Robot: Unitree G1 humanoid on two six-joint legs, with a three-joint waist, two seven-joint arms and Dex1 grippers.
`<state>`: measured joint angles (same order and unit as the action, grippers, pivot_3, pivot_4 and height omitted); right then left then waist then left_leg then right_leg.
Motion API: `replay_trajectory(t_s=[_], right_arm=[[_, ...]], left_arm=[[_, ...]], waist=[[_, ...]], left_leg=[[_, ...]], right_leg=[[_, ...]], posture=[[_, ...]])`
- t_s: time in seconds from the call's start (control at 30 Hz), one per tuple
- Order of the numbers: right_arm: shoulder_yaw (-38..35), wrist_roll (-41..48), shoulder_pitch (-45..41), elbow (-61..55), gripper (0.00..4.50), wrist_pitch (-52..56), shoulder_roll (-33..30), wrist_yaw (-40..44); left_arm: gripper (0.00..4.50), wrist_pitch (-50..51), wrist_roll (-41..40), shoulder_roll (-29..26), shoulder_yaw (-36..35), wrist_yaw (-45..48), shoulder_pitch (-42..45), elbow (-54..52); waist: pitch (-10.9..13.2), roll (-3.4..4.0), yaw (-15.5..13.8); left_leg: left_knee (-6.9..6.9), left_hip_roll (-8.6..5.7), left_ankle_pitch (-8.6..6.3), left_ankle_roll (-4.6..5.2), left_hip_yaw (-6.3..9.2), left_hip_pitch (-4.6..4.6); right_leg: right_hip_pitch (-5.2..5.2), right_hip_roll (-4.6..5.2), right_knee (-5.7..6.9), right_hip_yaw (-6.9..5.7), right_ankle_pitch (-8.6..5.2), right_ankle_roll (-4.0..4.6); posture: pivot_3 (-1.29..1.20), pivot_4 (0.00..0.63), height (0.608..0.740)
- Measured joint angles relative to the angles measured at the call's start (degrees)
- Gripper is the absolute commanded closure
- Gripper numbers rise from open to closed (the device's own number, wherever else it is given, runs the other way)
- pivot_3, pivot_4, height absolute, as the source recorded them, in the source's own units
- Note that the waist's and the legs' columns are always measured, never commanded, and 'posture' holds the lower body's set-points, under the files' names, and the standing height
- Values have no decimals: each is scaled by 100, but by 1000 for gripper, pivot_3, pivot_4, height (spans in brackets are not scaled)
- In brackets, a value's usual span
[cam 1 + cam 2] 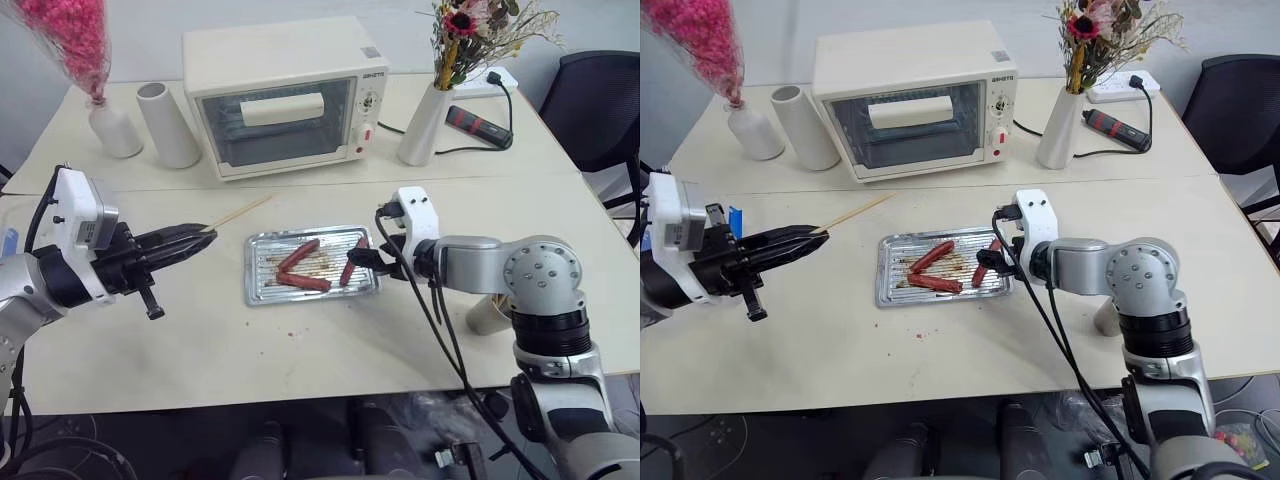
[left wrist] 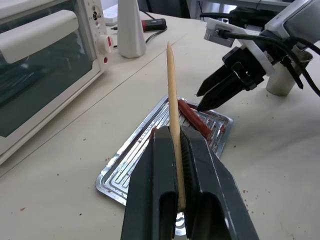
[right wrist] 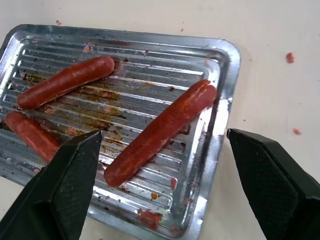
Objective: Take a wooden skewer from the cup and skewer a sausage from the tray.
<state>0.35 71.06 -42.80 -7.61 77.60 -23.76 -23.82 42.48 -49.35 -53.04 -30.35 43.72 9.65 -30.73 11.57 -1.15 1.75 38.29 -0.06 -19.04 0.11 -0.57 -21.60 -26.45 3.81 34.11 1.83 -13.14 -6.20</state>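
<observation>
Nearest to us, our left claw (image 2: 175, 200) is clamped tight on the thin, pale-tan, pointed wooden skewer (image 2: 173, 115), gripping it low on the shaft so that most of its length juts out past the fingertips toward the tray. Our right claw (image 3: 160, 175) has its two black fingers spread wide and empty, poised just above the right-hand slender reddish-brown sausage (image 3: 160, 131), one finger to either side of it. That sausage lies slantwise at the right end of the flat, ribbed, shiny silver metal tray (image 1: 262, 290), which sits near the middle of the bench (image 1: 300, 350); two more sausages (image 1: 298, 255) lie toward the tray's centre. Beside our right arm, near the right edge of the bench, stands the small grey-beige paper cup (image 1: 487, 315). We judge the sausage to be soft, greasy and prone to roll on the ribs, so it wants a gentle pinch across its middle, leaving an end free for the point. We judge the skewer light and stiff yet easy to snap, best driven in straight along the sausage's length.
</observation>
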Motion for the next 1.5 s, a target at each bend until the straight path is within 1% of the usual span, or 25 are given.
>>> replay_trajectory(t_s=[0.3, 0.47, 0.67, 0.7, 0.77, 0.8, 0.87, 1.07, 1.4, 1.43, 1.5], right_arm=[[-47, -783, 9, 161, 348, 5, 532, 385], [72, -1310, 2, 173, 348, -20, 601, 813], [425, -2082, -8, 168, 348, -263, 608, 1520], [482, -2221, -6, 167, 730, -311, 607, 1646], [574, -2454, 14, 168, 1263, -396, 606, 1826], [605, -2563, 30, 168, 1649, -432, 605, 1929], [662, -2750, 71, 168, 2282, -508, 593, 2153], [848, -3146, 143, 79, 2282, -595, 551, 2758], [1024, -3787, 304, -4, 2282, -918, 526, 3388], [1044, -3853, 308, 4, 2647, -951, 524, 3449], [1069, -3976, 319, 41, 3103, -1028, 512, 3546]], left_arm=[[4500, 0, -6, 0, 0, -69, 21, -12], [4500, 0, -6, 0, -1, -114, 22, -12], [4500, 0, -7, 6, -1, -178, 22, -19], [4500, 0, -7, 9, -1, -185, 22, -24], [4500, 0, -7, 10, -1, -196, 22, -37], [4500, -1, -8, 11, -1, -205, 22, -40], [4500, -1, -8, 12, -1, -229, 22, -41], [4500, -2, -8, 16, -1, -240, 24, -40], [4500, -4, -8, 22, 64, -262, 144, -37], [4500, -4, -8, 22, 78, -264, 150, -36], [4500, -4, -8, 22, 121, -266, 172, -33]], waist=[[0, 0, 2], [-2, -2, 3], [-3, -4, 10], [-3, -5, 12], [-4, -5, 12], [-4, -6, 12], [-4, -6, 13], [-5, -7, 21], [-11, -17, 23], [-12, -19, 23], [-14, -22, 21]], left_leg=[[-1, 3, 2, 1, 0, 1], [0, 0, 2, 1, -1, 4], [0, -1, 5, -5, -3, 14], [0, 0, 6, -7, -3, 15], [0, -1, 7, -9, -3, 18], [0, 0, 8, -10, -3, 20], [0, 0, 8, -11, -3, 22], [0, 2, 10, -13, -3, 28], [0, 1, 10, -14, -3, 34], [1, 1, 11, -15, -4, 36], [1, 1, 12, -17, -3, 36]], right_leg=[[-1, -6, 5, 2, 1, -2], [1, -5, 8, 3, 2, -3], [2, -9, 21, 6, 1, -2], [2, -9, 25, 7, 1, -1], [2, -10, 31, 7, 1, 0], [2, -11, 33, 7, 0, 1], [2, -14, 37, 8, 1, 2], [3, -16, 47, 9, -1, 7], [6, -16, 49, 10, -2, 9], [6, -16, 51, 11, -2, 9], [6, -16, 50, 11, -3, 11]], posture=[[0, 150, 740], [0, 150, 740], [0, 150, 740], [0, 150, 740], [0, 150, 740], [0, 150, 740], [0, 150, 740], [0, 150, 740], [0, 150, 740], [0, 150, 740], [0, 150, 740]])
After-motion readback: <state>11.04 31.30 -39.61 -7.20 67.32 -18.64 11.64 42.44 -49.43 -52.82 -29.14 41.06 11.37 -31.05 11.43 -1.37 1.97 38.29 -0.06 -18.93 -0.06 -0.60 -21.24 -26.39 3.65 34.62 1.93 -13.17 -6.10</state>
